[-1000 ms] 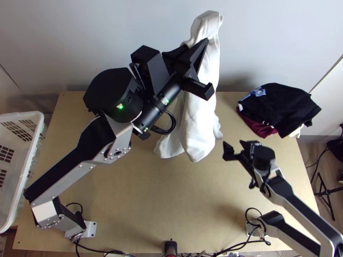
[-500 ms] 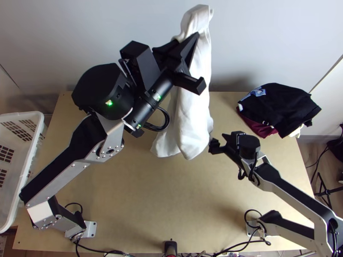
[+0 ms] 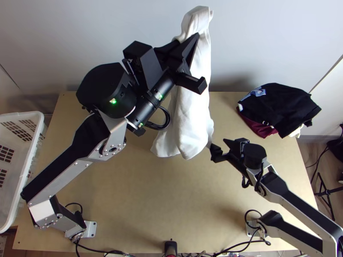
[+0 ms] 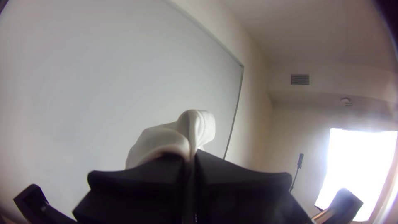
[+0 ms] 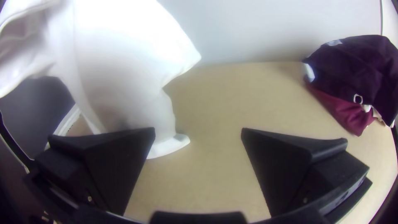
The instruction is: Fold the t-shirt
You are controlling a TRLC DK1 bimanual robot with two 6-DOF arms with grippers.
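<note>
High over the table's far side, my left gripper (image 3: 195, 37) is shut on the upper part of the white t-shirt (image 3: 195, 111), which hangs down bunched in long folds. In the left wrist view the fingers of my left gripper (image 4: 190, 159) meet with white cloth (image 4: 161, 139) pinched between them. Just right of the hanging shirt's lower part stands my right gripper (image 3: 218, 145), open. In the right wrist view the fingers of my right gripper (image 5: 199, 135) are wide apart, with the shirt (image 5: 124, 74) beside and partly behind one of them.
A pile of dark and maroon clothes (image 3: 278, 107) lies at the table's far right corner. The white plastic basket (image 3: 37, 141) stands off the left edge. Behind the wooden table (image 3: 154, 201) rises a pale wall (image 3: 274, 38).
My left gripper has moved left and slightly up the picture with the shirt. The right one went left to the shirt's lower edge, then its body drew slightly back right, its fingers staying wide open.
</note>
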